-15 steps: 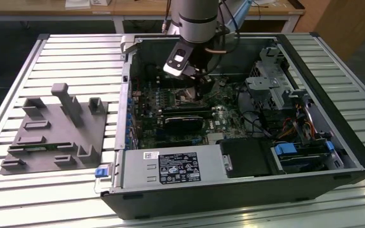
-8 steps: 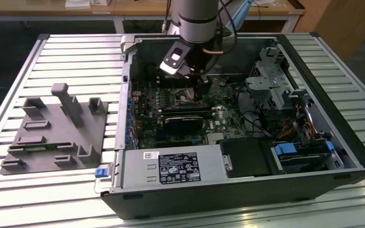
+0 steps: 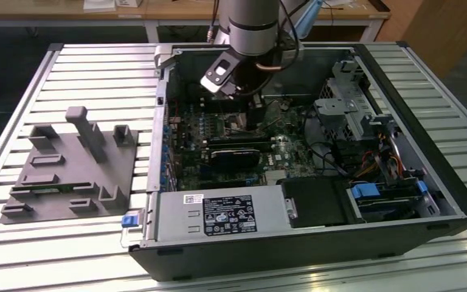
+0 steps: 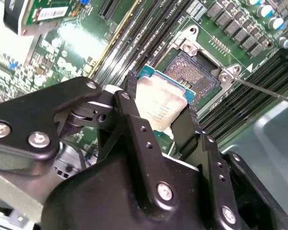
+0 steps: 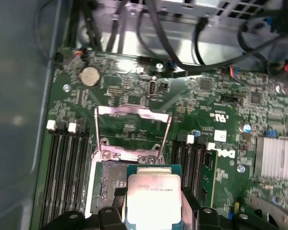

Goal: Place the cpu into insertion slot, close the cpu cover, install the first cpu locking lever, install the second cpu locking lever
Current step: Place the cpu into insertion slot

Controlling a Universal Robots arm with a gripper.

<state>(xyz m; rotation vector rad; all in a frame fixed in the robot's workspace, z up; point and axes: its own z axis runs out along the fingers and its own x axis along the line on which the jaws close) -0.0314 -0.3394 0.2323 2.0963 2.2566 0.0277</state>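
Pinching the cpu (image 4: pixel 159 106) between fingers (image 4: pixel 183 132) by the insertion slot (image 4: pixel 194 76), cpu cover (image 5: pixel 134 113) raised, computer case (image 3: pixel 298 249) on slatted table (image 3: pixel 95 79)

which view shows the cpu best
The first wrist view: the cpu faces the camera squarely. The second wrist view shows it slanted, edges behind the fingers. In the exterior view the arm stands before it.

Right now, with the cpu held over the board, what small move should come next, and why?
Probably ease the cpu sideways until it sits square over the slot. The gripper holds it above the board, overlapping only part of the slot, and the cover stands open.
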